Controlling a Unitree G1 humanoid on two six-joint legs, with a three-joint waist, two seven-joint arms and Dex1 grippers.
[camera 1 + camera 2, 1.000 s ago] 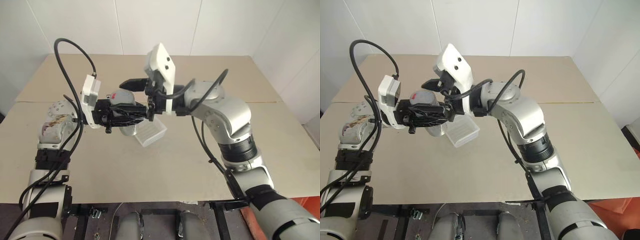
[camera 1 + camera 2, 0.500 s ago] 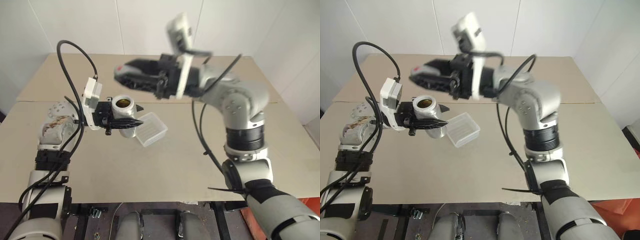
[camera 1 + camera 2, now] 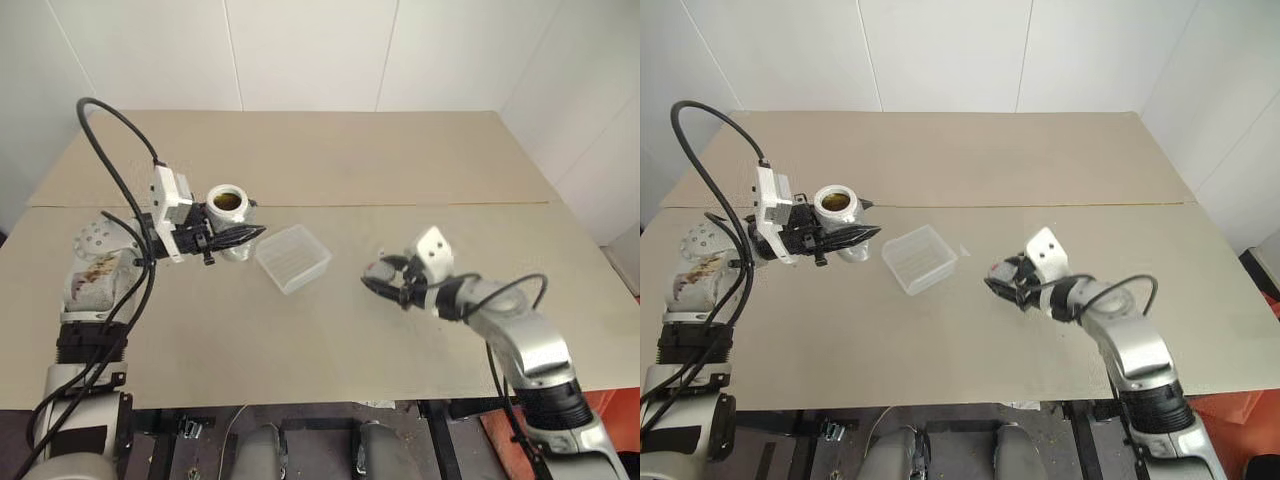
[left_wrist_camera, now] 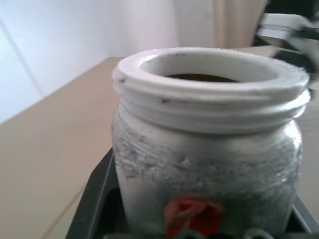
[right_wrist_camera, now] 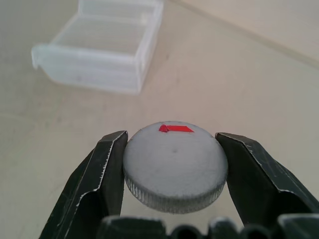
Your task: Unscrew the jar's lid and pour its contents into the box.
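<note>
Only a sliver of dark brown contents (image 4: 202, 77) shows past the rim of the jar (image 3: 229, 208), and how full it is cannot be told; its lower body is cut off behind the left gripper (image 3: 236, 237), whose black fingers are clamped on it, holding it upright and open-mouthed above the table (image 3: 340, 150), just left of the box (image 3: 292, 258). In the left wrist view a scrap of red label sits low on the jar, partly hidden by the gripper, and something pale and blurred at the edge cannot be made out. The right gripper (image 5: 174, 164) sits low over the table on the right, well apart from the box, with the lid (image 5: 175, 164) between its fingers (image 5: 102, 174); in the right wrist view both stand right against the lid's edge, but whether they press it or have slackened, and whether the lid rests on the table, cannot be told. The table is a matt beige board with a seam running left to right beyond the box, its far part reaching plain white panelled walls. The jar is a dull silvery cylinder with a scuffed, grainy skin and a thick white threaded mouth. The lid is a flat round grey cap with a knurled edge and a small red mark on top. The box is a small square tub of cloudy translucent plastic, ribbed on the base, with low flared walls, and it lies turned slightly askew on the table.
</note>
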